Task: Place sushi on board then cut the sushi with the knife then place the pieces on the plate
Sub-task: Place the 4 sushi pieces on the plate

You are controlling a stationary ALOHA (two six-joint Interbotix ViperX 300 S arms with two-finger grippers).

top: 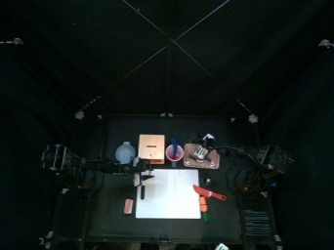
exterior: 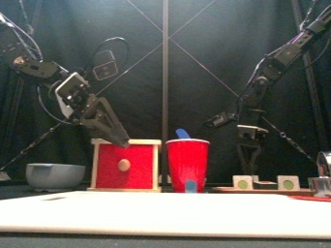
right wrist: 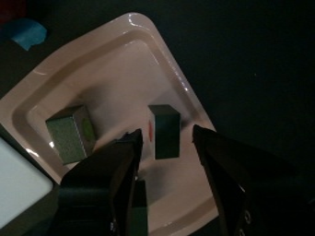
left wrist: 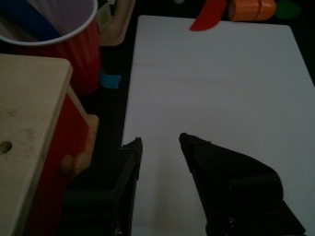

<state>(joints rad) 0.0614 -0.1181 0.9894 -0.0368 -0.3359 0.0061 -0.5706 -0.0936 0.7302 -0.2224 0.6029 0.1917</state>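
Three dark green sushi pieces (right wrist: 74, 131) (right wrist: 165, 129) stand on the pink tray (right wrist: 123, 69); the front view shows them as pale end faces (exterior: 243, 181) (exterior: 287, 181). My right gripper (right wrist: 169, 147) hangs open just above the tray, its jaws on either side of one piece without touching it. The white board (left wrist: 215, 83) lies bare under my left gripper (left wrist: 160, 155), which is open and holds nothing. A red knife (left wrist: 209, 14) lies at the board's right edge (top: 209, 192). The red cup (exterior: 189, 163) holds the blue knife (exterior: 183, 134).
The wooden box with the red drawer (exterior: 127, 165) stands left of the cup, the blue-grey bowl (exterior: 54, 174) further left. An orange and green toy (top: 206, 206) lies by the board's right edge. A small pink thing (top: 128, 205) lies left of the board.
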